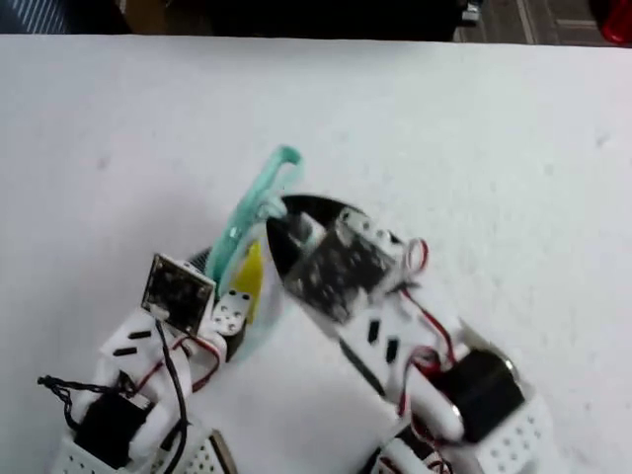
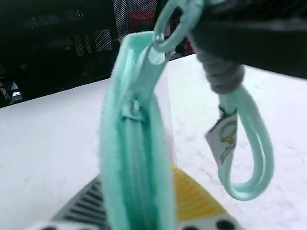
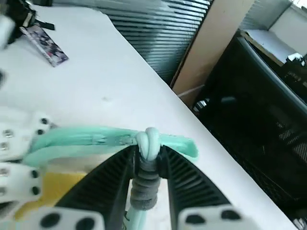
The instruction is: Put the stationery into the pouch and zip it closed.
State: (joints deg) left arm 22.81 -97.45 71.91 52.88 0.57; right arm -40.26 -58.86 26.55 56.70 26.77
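Observation:
The mint-green pouch [image 1: 240, 215] stands on edge on the white table, its zipper line facing up [image 2: 136, 158]. My left gripper [image 1: 243, 284] is shut on the pouch's near end, one grey ridged finger [image 2: 81, 207] and one yellow finger [image 2: 194, 199] on either side. My right gripper [image 1: 282, 230] is shut on the zipper pull strap, its black fingers [image 3: 108, 179] clamping the grey wrapped part [image 3: 144, 191] just below the mint knot [image 3: 149, 141]. The strap's mint loop [image 2: 249, 158] hangs down beside the pouch [image 3: 96, 136].
The white table [image 1: 444, 148] stretches wide to the far side and right. A small printed tag [image 3: 45, 44] lies on the table away from the pouch. Beyond the far table edge are dark furniture and a red object [image 1: 617, 20].

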